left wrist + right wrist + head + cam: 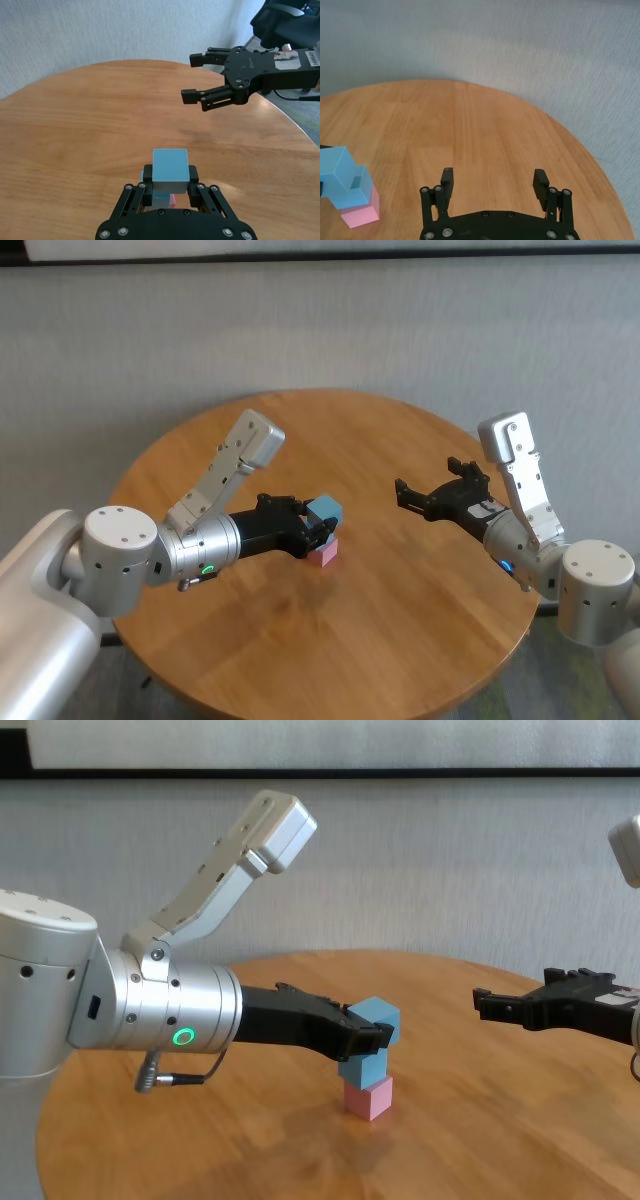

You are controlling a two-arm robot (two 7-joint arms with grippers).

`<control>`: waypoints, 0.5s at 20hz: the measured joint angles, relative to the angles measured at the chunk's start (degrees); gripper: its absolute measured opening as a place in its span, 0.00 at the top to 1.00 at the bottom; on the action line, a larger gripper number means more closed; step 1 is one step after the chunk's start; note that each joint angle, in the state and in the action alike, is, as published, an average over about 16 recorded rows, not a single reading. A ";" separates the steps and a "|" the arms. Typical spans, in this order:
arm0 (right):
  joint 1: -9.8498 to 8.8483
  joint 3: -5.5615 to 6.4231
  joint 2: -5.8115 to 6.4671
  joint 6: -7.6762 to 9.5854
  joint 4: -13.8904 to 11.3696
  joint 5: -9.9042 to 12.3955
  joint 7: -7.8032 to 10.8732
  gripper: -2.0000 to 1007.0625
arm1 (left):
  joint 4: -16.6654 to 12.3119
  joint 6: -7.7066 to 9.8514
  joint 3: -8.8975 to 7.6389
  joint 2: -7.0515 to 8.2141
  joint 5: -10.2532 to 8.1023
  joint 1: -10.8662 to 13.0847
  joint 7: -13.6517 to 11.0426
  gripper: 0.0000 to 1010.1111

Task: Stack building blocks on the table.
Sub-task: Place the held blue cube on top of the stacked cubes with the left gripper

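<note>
A pale pink cube (326,554) stands on the round wooden table (400,640) near its middle, with a light blue cube (360,1069) on top of it. My left gripper (318,525) is shut on the second light blue cube (325,509) and holds it on top of that stack, a little offset and turned. The left wrist view shows this cube (170,166) between my fingers (194,176). My right gripper (428,478) is open and empty, hovering over the table to the right of the stack. It also shows in the right wrist view (494,177).
Bare wood lies all around the stack (357,195). The table's rounded edge (580,145) runs behind the right gripper, with a grey wall beyond. A dark chair (285,20) stands off the table at the far side in the left wrist view.
</note>
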 joint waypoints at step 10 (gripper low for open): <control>0.00 0.00 0.00 0.00 0.00 0.00 0.00 0.00 | 0.78 -0.37 0.96 0.24 -0.97 -0.49 0.86 0.60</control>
